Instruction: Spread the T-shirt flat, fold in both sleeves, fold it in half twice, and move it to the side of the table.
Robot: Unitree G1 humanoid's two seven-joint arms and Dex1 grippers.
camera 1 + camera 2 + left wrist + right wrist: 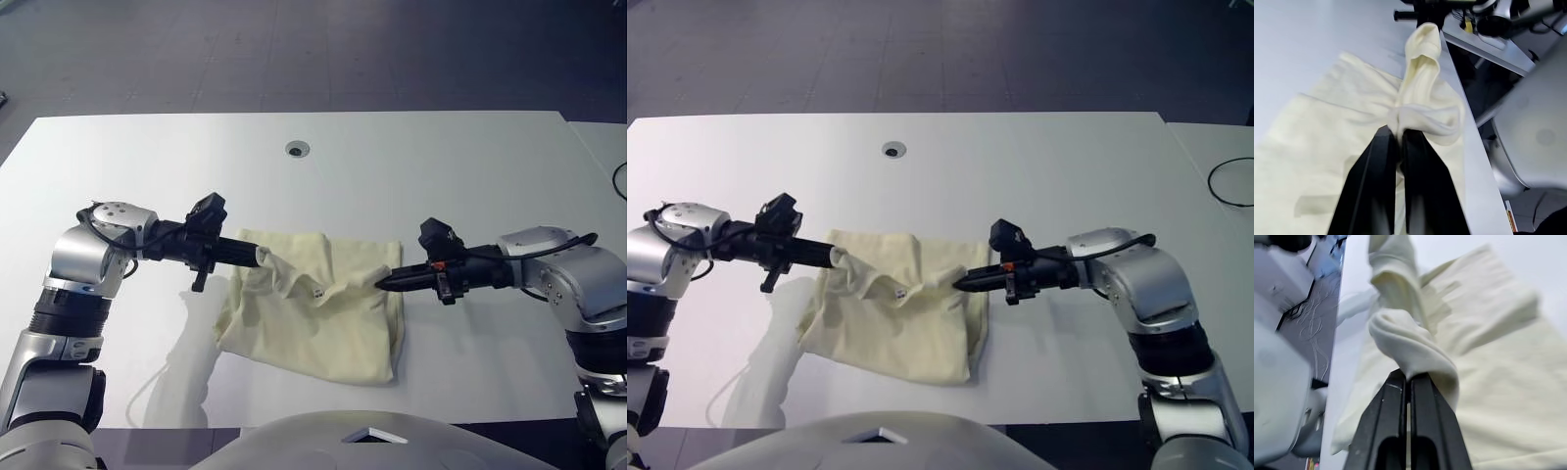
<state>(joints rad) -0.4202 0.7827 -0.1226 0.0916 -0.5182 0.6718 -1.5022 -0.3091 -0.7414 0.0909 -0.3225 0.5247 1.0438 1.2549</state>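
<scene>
A pale yellow T-shirt (323, 323) lies partly bunched on the white table (392, 176), near its front edge. My left gripper (257, 256) is shut on a fold of cloth at the shirt's left upper corner, lifting it a little. My right gripper (380, 283) is shut on a fold at the shirt's right upper part. In the left wrist view the black fingers (1386, 161) pinch a twisted strip of the T-shirt (1420, 83). The right wrist view has its fingers (1422, 401) clamped on a rounded bunch of the T-shirt (1405, 342). Between the grippers the top hem sags in wrinkles.
A small round grommet hole (297, 149) sits in the table toward the back. A black cable loop (1232, 181) lies on the neighbouring table at far right. Bare tabletop stretches behind and on both sides of the shirt.
</scene>
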